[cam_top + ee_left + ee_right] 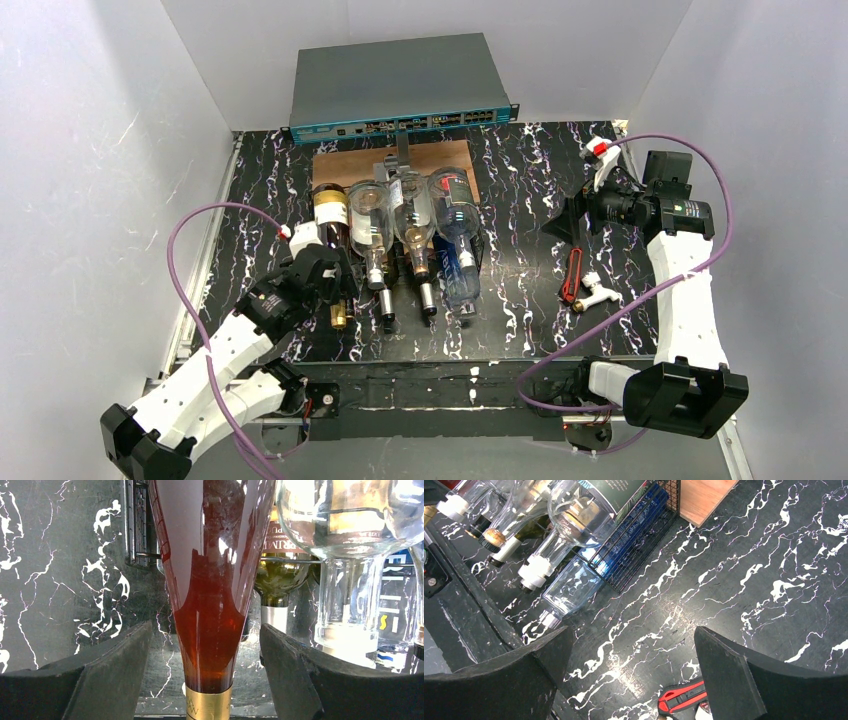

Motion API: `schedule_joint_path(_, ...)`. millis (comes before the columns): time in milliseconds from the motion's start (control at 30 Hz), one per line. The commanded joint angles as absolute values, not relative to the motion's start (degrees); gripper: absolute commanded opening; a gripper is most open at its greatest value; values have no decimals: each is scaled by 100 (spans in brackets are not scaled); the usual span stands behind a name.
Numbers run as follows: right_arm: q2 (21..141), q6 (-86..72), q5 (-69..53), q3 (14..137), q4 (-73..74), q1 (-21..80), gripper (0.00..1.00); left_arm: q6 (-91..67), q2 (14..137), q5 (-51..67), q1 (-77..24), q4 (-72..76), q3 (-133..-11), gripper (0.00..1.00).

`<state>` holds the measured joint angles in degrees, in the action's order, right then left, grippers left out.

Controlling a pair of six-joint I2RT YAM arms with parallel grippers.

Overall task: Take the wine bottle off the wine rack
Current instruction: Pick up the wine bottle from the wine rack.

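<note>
The wine bottle (331,214), dark red-brown glass with a cream label and a gold foil cap, lies leftmost on the black wire wine rack (479,247), neck toward the arms. In the left wrist view the wine bottle (210,580) fills the middle and its neck runs down between the black fingers (115,665). My left gripper (338,291) (206,640) straddles that neck, open, with a gap on each side. Far off to the right, my right gripper (560,225) (631,636) hangs open over bare table, holding nothing.
Three clear bottles (412,215) lie beside the wine bottle, with a blue one (634,530) under them. The rack stands on the table, in front of a wooden board (340,165). A grey network switch (400,85) sits behind. A red-handled tool (572,275) (681,697) lies under the right gripper.
</note>
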<state>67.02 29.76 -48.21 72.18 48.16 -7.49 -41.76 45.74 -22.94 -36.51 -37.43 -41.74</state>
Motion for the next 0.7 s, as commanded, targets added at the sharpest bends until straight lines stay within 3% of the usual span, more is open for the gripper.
schedule_joint_path(0, 6662, 2926, -4951, 7179, 4676, -766, 100, -4269, 4529, -2428, -3665, -3718, -4092, 76)
schedule_joint_path(667, 6662, 2926, -4984, 7197, 4681, -769, 100, -4312, 4444, -2428, -3665, -3522, -3838, 67)
